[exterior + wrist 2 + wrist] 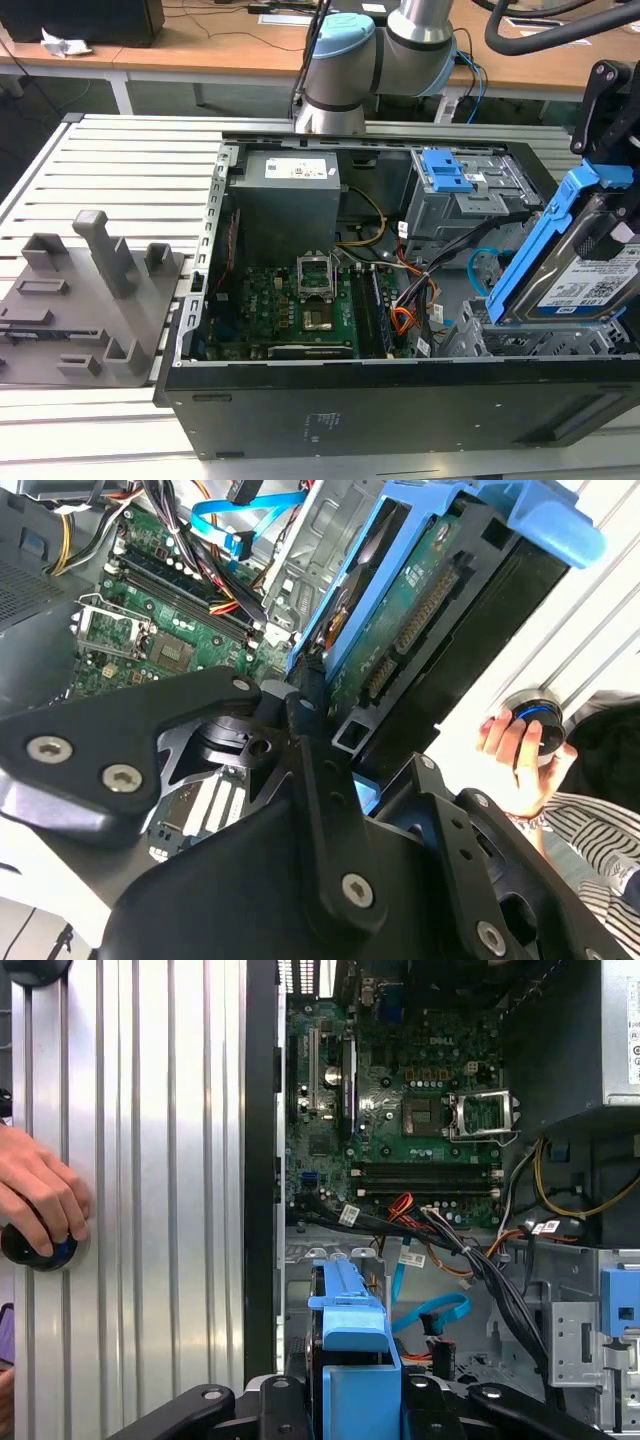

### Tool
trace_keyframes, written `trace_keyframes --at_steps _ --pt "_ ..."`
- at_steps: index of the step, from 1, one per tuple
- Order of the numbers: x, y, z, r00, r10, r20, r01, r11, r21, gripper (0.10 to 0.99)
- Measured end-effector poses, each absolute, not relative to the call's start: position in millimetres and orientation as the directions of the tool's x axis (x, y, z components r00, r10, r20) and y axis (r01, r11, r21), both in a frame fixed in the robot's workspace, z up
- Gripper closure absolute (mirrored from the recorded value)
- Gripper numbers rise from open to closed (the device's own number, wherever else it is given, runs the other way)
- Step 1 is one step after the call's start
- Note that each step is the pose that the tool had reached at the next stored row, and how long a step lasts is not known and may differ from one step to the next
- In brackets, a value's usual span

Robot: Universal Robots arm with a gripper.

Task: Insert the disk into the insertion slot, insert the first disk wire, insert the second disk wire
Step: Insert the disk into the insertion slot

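Note:
My gripper [618, 215] is shut on the disk [590, 285], a silver drive in a bright blue carrier. It holds the disk tilted on edge over the exterior view's right end of the open computer case. Just beneath the disk is the insertion slot [530, 340], a perforated light-grey cage. In both wrist views the black fingers [300, 720] clamp the blue carrier [350, 1330]. The second disk wire [480, 265], a thin light-blue cable [430, 1315], loops loose beside the cage. Black and orange wires [405, 320] lie nearby; I cannot tell which is the first disk wire.
A taller grey bay with a blue latch [450, 180] stands behind the cage, with the power supply [285, 190] and motherboard [300, 300] further left. A grey fixture with pegs [90, 300] sits on the slatted table. A person's hand [40, 1200] rests on a round button beside the case.

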State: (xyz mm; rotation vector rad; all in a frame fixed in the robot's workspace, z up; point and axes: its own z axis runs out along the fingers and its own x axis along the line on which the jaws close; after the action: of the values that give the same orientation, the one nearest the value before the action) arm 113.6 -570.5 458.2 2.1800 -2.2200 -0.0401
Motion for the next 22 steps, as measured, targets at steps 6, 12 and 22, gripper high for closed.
trace_keyframes --at_steps 6,12,22 --pt "114 -559 456 -0.018 -1.0 0.003 -0.999 0.018 0.039 0.725" --pt "118 -549 444 -0.017 -1.0 0.003 -0.999 0.017 0.04 0.725" --pt "119 -549 419 -0.018 -1.0 0.003 -0.999 0.018 0.04 0.725"
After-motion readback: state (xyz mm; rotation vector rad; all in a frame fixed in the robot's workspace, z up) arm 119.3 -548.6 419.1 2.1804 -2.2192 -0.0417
